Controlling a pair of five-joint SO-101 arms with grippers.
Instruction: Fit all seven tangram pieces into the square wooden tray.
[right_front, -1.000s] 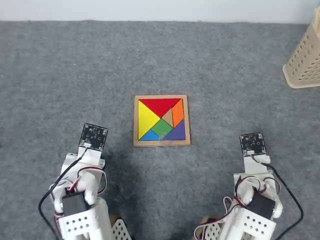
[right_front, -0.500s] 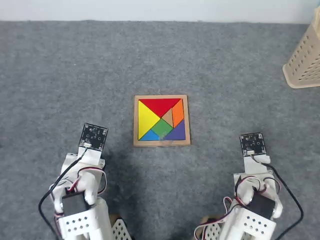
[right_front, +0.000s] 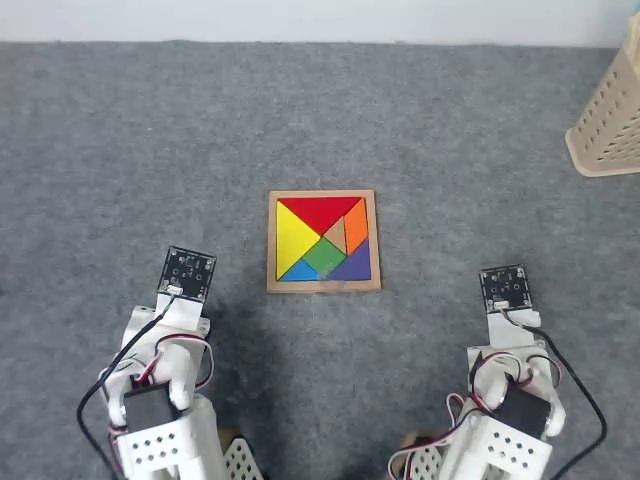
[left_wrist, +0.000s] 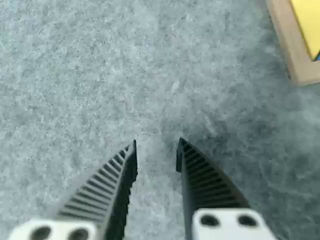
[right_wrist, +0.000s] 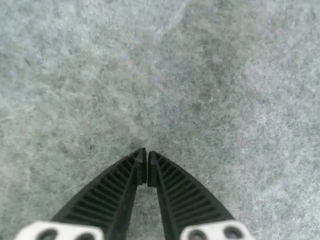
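Since all seven tangram pieces fill the wooden tray, well clear of the edges of the carpet, nothing seems left to place. The tray lies ahead, nearer the left gripper (slightly parted) than the right gripper, which is closed and empty.

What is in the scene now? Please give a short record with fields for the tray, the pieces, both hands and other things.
tray: square, wooden, on grey carpet
pieces in tray: red triangle, yellow triangle, orange piece, tan triangle, green square, blue triangle, purple triangle
left hand: slightly open, empty, above carpet near a tray corner
right hand: shut, empty, above carpet
other: beige basket at the edge
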